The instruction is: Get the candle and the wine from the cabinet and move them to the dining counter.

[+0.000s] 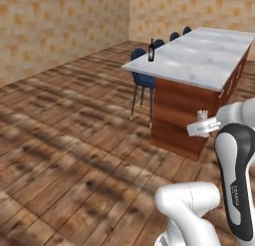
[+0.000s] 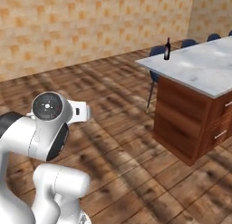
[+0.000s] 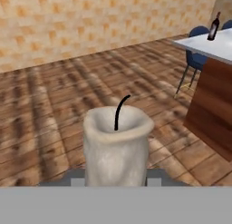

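**Candle in hand, short of the counter**

My gripper is clenched on the candle, squeezing its lower body so the open top and black wick stay upright. I judge that an upright carry lets me set it straight down without tipping it. In the left base view the candle sits at the end of my arm, in front of the wooden end panel of the dining counter and below the level of its marble top.

The wine already stands on the dining counter, by its near left corner above the blue chairs, so half the job looks done. The rest of the marble is bare.

What remains, as I read it, is raising the candle above the rim, reaching over the marble and letting go.
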You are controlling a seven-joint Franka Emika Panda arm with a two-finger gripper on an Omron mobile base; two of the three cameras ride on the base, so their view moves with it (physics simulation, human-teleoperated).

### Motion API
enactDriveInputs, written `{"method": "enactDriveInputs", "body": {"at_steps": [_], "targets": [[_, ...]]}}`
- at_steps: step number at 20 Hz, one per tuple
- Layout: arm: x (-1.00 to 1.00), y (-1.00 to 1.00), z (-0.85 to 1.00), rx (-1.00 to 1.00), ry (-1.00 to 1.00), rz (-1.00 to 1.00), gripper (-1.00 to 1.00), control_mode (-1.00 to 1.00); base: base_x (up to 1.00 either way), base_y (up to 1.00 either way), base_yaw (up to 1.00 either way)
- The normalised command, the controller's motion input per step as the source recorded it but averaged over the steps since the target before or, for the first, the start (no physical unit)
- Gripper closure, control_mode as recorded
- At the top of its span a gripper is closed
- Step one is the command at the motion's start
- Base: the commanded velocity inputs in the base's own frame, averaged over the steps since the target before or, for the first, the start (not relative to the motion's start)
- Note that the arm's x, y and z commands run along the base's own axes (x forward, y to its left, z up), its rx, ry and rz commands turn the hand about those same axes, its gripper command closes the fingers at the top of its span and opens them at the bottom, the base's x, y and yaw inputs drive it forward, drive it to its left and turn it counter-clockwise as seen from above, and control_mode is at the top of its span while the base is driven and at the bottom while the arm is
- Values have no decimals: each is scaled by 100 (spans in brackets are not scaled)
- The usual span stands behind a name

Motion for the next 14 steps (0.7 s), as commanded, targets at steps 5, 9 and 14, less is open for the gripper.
{"method": "enactDriveInputs", "body": {"at_steps": [5,9,14], "targets": [[0,0,0,0,0,0,100,100,90,30,-8],[0,0,0,0,0,0,100,100,89,31,-10],[0,0,0,0,0,0,100,100,86,33,-14]]}}
